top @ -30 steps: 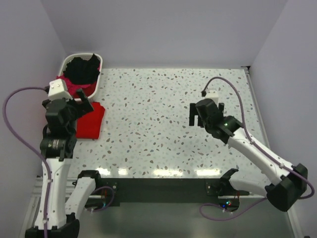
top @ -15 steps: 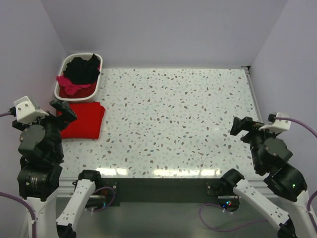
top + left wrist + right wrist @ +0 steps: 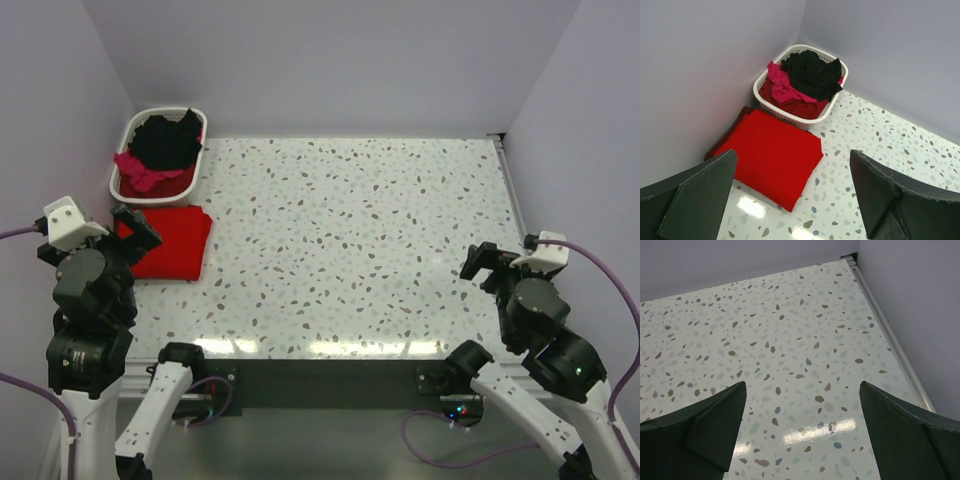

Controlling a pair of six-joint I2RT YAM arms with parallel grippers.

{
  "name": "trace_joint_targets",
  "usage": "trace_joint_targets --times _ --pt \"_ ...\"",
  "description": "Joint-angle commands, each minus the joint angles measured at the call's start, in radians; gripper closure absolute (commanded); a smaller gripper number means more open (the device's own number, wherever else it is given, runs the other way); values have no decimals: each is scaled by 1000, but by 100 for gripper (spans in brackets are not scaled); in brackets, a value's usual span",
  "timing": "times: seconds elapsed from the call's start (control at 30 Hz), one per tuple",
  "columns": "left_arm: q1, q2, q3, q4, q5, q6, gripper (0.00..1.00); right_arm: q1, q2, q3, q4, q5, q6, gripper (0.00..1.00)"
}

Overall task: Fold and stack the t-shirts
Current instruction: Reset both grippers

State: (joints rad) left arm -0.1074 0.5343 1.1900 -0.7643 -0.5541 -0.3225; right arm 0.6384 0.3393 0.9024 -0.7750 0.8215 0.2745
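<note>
A bright red t-shirt (image 3: 172,245) lies folded flat on the table at the left, just in front of the basket; it also shows in the left wrist view (image 3: 772,156). A dark edge of cloth (image 3: 726,135) peeks from under its left side. A black t-shirt (image 3: 165,140), a magenta-pink one (image 3: 135,168) and a dark maroon one (image 3: 795,106) lie crumpled in the basket. My left gripper (image 3: 128,228) is open and empty, raised above the near left edge beside the red shirt. My right gripper (image 3: 487,262) is open and empty, raised over the near right of the table.
The white plastic laundry basket (image 3: 123,150) stands in the far left corner against the walls (image 3: 760,82). A metal rail (image 3: 890,335) runs along the table's right edge. The speckled tabletop (image 3: 350,240) spans the middle.
Both arms pulled back from over the table to raised poses at the near edge. The left gripper rose a little beside the red shirt, which lies folded and still.
</note>
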Motion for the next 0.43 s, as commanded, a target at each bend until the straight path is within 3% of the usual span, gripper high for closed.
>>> trace_joint_targets --times 0.0,0.4 --pt "-6 -2 -29 39 -1 -7 0 -2 -3 -14 3 30 -14 1" --pt "-6 10 -101 78 22 -46 0 -2 -10 -54 40 -8 -23 1"
